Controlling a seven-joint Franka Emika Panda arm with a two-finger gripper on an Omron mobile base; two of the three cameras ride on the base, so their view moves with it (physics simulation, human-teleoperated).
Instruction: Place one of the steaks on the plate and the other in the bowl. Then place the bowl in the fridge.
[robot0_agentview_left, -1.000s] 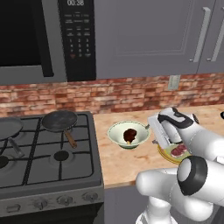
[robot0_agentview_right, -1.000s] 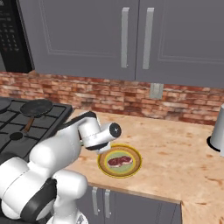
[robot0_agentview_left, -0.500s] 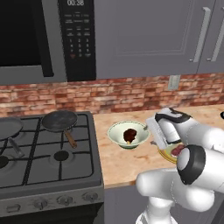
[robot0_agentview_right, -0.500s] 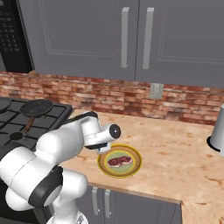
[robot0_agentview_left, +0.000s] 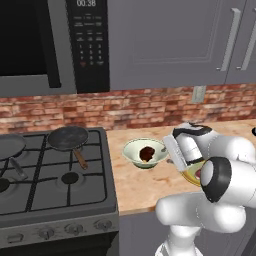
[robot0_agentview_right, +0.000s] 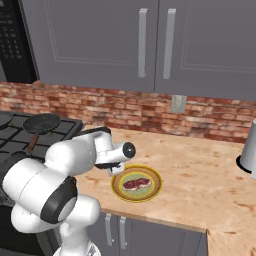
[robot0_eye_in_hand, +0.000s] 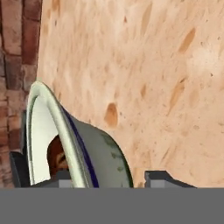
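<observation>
The pale bowl (robot0_agentview_left: 132, 149) stands on the counter just right of the stove, with the darker steak (robot0_agentview_left: 147, 153) lying in it. My gripper (robot0_agentview_left: 167, 151) is at the bowl's right rim. In the hand view one finger sits inside the bowl (robot0_eye_in_hand: 94, 151) beside that steak (robot0_eye_in_hand: 57, 155) and the other outside its wall, so the gripper (robot0_eye_in_hand: 105, 179) is still partly open around the bowl's rim. The yellow plate (robot0_agentview_right: 152, 192) lies to the bowl's right, half under my arm, and carries the red marbled steak (robot0_agentview_right: 136, 184). The fridge is out of view.
A black stove (robot0_agentview_left: 55, 175) with a dark frying pan (robot0_agentview_left: 67, 137) stands left of the bowl, under a microwave (robot0_agentview_left: 50, 45). A grey metal vessel (robot0_agentview_right: 248, 156) sits at the counter's far right. Brick backsplash and grey cabinets (robot0_agentview_right: 150, 45) stand behind.
The hand has settled lower at the bowl's right rim and the jaws have narrowed from wide open around the bowl's wall. The bowl has shifted slightly left with its steak; the plate and its steak have stayed in place.
</observation>
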